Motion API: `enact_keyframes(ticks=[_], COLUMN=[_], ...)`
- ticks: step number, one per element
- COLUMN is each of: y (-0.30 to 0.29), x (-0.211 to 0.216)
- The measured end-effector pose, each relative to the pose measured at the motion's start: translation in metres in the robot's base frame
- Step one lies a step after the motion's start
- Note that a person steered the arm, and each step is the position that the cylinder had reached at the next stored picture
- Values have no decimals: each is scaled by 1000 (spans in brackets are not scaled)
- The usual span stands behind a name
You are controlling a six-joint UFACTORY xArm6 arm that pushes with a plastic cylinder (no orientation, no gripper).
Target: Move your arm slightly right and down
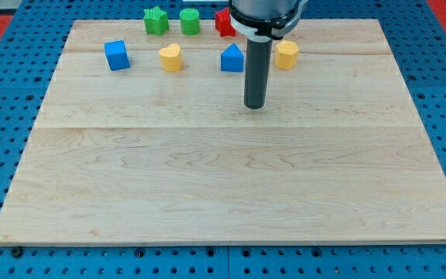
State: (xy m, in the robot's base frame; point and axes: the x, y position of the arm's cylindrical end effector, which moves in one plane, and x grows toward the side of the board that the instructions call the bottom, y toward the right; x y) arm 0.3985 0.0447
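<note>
my tip (pixel 255 105) | just below blue block (pixel 232 59) | on board (pixel 223 178)

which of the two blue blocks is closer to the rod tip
The blue block with the peaked top, just up and left of my tip. The other blue cube sits far off toward the view's left.

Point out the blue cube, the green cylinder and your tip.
blue cube (pixel 117 56): camera view, front face.
green cylinder (pixel 190 22): camera view, its side.
my tip (pixel 255 105): camera view, rod's very end, below the blocks.
</note>
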Motion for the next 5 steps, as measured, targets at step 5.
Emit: enact_keyframes(ticks=[5], y=[-16], x=[6])
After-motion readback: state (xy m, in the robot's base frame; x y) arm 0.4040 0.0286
